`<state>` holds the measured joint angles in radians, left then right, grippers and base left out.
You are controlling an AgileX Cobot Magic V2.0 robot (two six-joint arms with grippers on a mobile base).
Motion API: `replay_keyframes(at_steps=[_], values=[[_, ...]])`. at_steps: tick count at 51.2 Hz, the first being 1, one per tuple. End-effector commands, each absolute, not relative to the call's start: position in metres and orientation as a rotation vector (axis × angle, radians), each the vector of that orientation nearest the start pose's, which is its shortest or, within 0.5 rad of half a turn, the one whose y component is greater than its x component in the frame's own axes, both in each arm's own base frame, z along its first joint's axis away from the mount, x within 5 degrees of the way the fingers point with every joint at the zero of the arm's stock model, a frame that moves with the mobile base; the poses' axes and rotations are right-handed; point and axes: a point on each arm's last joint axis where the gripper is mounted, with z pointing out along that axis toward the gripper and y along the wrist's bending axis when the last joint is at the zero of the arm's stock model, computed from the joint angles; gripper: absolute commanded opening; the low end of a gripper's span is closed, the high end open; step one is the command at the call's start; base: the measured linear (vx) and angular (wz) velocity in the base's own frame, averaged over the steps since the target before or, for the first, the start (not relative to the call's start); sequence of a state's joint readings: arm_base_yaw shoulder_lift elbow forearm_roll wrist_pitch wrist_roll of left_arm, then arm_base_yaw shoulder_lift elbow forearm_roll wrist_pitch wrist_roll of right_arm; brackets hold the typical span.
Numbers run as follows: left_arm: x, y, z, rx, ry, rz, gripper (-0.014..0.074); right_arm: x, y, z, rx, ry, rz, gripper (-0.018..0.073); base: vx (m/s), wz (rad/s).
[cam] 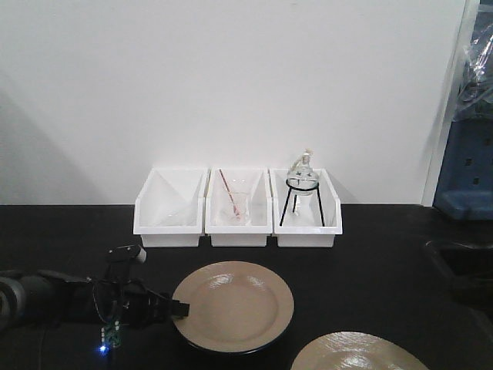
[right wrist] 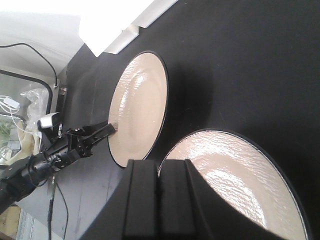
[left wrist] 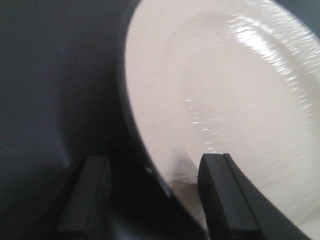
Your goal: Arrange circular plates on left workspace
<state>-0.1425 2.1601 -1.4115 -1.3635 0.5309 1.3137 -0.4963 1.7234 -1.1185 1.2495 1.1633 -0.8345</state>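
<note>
One tan plate (cam: 233,304) lies flat on the black countertop (cam: 62,231); it fills the left wrist view (left wrist: 225,90) and shows in the right wrist view (right wrist: 140,107). My left gripper (cam: 181,310) is open, and its jaws straddle the plate's left rim (left wrist: 155,162) without closing on it. A second tan plate (cam: 358,351) shows at the bottom edge of the front view. My right gripper (right wrist: 160,165) is shut and empty above the countertop. The right gripper is hard to see at the right edge of the front view.
Three white bins (cam: 166,231) stand in a row at the back wall. The middle one holds a beaker with a red rod (cam: 233,206), the right one a flask on a black stand (cam: 302,185). A recessed sink (cam: 462,266) lies at the right.
</note>
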Motion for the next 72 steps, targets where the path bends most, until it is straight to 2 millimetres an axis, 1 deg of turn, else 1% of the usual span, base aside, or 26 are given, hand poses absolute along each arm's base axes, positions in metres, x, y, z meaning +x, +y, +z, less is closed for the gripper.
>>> replay_keyframes(at_steps=[1, 6, 9, 13, 16, 18, 21, 22, 25, 26, 30, 34, 40, 45, 48, 51, 56, 64, 67, 72], values=[[0.446, -0.106, 0.195, 0.492, 2.169, -0.556, 0.0502, 0.326, -0.085, 0.277, 0.280, 2.147, 1.178, -0.0004, 0.00, 0.00], [0.440, -0.104, 0.217, 0.587, 2.126, -0.481, 0.0502, 0.327, -0.085, 0.276, 0.286, 2.148, 1.169, -0.0004, 0.00, 0.00], [0.435, -0.105, 0.232, 0.615, 2.099, -0.483, 0.0502, 0.327, -0.085, 0.276, 0.286, 2.150, 1.167, -0.0004, 0.00, 0.00], [0.425, -0.107, 0.253, 0.660, 2.058, -0.521, 0.0502, 0.327, -0.086, 0.275, 0.279, 2.162, 1.157, -0.0004, 0.00, 0.00], [0.414, -0.110, 0.273, 0.694, 2.024, -0.578, 0.0495, 0.325, -0.086, 0.273, 0.265, 2.184, 1.144, -0.0002, 0.00, 0.00], [0.407, -0.111, 0.285, 0.701, 2.009, -0.609, 0.0483, 0.324, -0.086, 0.271, 0.242, 2.214, 1.122, -0.0001, 0.00, 0.00], [0.397, -0.113, 0.302, 0.712, 1.984, -0.650, 0.0440, 0.322, -0.086, 0.267, 0.203, 2.259, 1.081, 0.0000, 0.00, 0.00], [0.374, -0.106, 0.335, 0.738, 1.955, -0.692, 0.0193, 0.315, -0.094, 0.253, 0.132, 2.433, 0.893, 0.0013, 0.00, 0.00], [0.364, -0.099, 0.347, 0.751, 1.951, -0.695, 0.0036, 0.313, -0.098, 0.247, 0.154, 2.498, 0.819, 0.0023, 0.00, 0.00], [0.362, -0.098, 0.350, 0.759, 1.951, -0.693, 0.0001, 0.313, -0.099, 0.246, 0.168, 2.516, 0.798, 0.0029, 0.00, 0.00], [0.349, -0.089, 0.363, 0.780, 1.957, -0.696, -0.0009, 0.311, -0.102, 0.243, 0.203, 2.554, 0.760, 0.0066, 0.00, 0.00], [0.337, -0.080, 0.373, 0.797, 1.962, -0.694, -0.0006, 0.311, -0.101, 0.243, 0.208, 2.558, 0.773, 0.0127, 0.00, 0.00], [0.323, -0.067, 0.385, 0.805, 1.980, -0.686, -0.0003, 0.309, -0.099, 0.244, 0.226, 2.566, 0.826, 0.0270, 0.00, 0.00], [0.313, -0.060, 0.396, 0.781, 1.968, -0.664, -0.0001, 0.308, -0.098, 0.244, 0.275, 2.577, 0.859, 0.0424, 0.00, 0.00], [0.305, -0.057, 0.402, 0.738, 1.941, -0.638, -0.0001, 0.309, -0.097, 0.241, 0.309, 2.590, 0.885, 0.0501, 0.00, 0.00], [0.298, -0.054, 0.402, 0.705, 1.931, -0.615, -0.0001, 0.311, -0.098, 0.234, 0.347, 2.609, 0.917, 0.0551, 0.00, 0.00], [0.284, -0.052, 0.396, 0.659, 1.935, -0.583, -0.0001, 0.317, -0.092, 0.217, 0.352, 2.659, 0.978, 0.0568, 0.00, 0.00], [0.267, -0.049, 0.381, 0.605, 1.957, -0.554, -0.0001, 0.330, -0.068, 0.188, 0.275, 2.746, 1.049, 0.0554, 0.00, 0.00], [0.262, -0.049, 0.378, 0.593, 1.961, -0.548, -0.0001, 0.334, -0.061, 0.177, 0.267, 2.772, 1.066, 0.0547, 0.00, 0.00], [0.255, -0.049, 0.375, 0.590, 1.965, -0.544, -0.0001, 0.339, -0.050, 0.165, 0.256, 2.799, 1.101, 0.0534, 0.00, 0.00]])
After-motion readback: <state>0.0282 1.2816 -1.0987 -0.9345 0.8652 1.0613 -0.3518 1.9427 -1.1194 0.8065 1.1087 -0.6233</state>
